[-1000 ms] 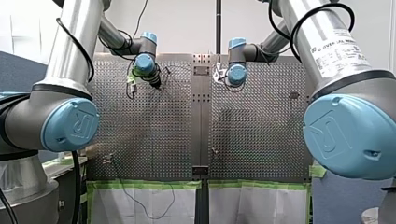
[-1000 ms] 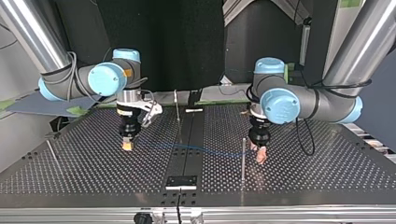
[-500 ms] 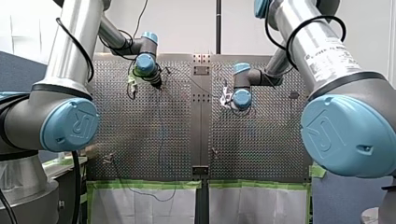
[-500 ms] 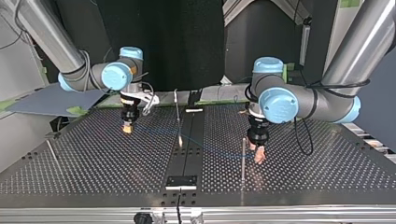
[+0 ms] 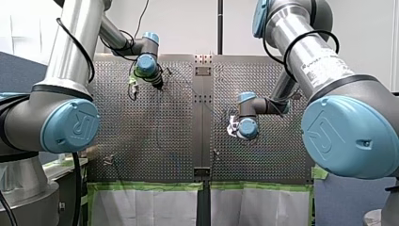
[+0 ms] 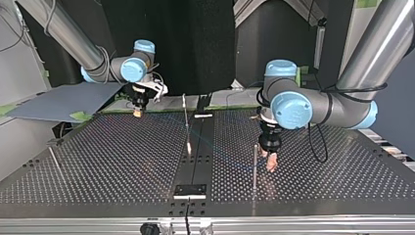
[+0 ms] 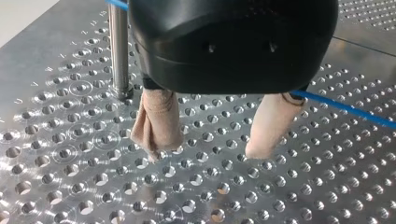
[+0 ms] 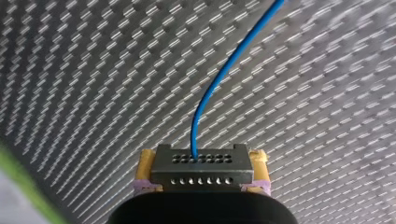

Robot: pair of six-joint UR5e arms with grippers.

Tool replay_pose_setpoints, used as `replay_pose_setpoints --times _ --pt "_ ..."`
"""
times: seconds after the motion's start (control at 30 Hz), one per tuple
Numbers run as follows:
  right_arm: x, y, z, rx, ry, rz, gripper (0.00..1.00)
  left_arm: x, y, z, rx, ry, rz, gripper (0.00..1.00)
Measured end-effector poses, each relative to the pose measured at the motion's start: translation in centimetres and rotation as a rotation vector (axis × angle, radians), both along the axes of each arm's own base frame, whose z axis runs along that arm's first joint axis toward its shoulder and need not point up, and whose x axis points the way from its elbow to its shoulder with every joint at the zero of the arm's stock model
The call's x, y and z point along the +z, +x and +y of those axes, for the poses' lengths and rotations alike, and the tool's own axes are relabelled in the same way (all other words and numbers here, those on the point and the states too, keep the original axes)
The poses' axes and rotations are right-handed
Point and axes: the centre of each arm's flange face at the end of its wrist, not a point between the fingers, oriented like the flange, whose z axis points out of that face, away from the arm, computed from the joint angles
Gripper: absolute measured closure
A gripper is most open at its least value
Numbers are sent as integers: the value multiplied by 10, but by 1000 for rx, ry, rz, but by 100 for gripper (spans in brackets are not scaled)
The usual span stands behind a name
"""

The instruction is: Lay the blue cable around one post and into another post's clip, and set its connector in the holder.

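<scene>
My right gripper [image 8: 201,186] is shut on a black connector [image 8: 201,165], which sits between its yellow pads. The blue cable [image 8: 219,84] leaves the connector and arcs away over the plate. In the top view my right gripper [image 6: 138,111] hangs at the far left of the table. From there the cable [image 6: 227,157] runs low across to a thin post [image 6: 255,166]. My left gripper [image 6: 270,161] stands open beside that post. In the left wrist view its beige fingers [image 7: 156,123] are apart just above the plate, nothing between them. The cable [image 7: 345,108] passes behind them, and the post [image 7: 119,51] is beside them.
A tilted thin post [image 6: 186,120] rises near the table's middle strip. A black block [image 6: 191,190] sits on that strip near the front edge. Another thin post [image 6: 55,159] stands at the top view's left. Green tape [image 5: 146,186] lines the plate's near edge in the front view.
My right arm has carried the connector towards the far edge of the table in the top view, dragging the blue cable with it. My left arm has stayed by its post.
</scene>
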Motion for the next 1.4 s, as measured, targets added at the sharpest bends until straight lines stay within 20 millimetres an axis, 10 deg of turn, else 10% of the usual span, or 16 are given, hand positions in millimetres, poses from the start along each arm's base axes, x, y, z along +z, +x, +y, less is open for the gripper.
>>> replay_pose_setpoints --times 0.97,1.4 --pt "-214 -112 81 -147 232 94 100 0 -1 -3 -3 6 0 0" --pt "-267 -129 83 -146 226 83 100 0 -1 -3 -1 9 0 0"
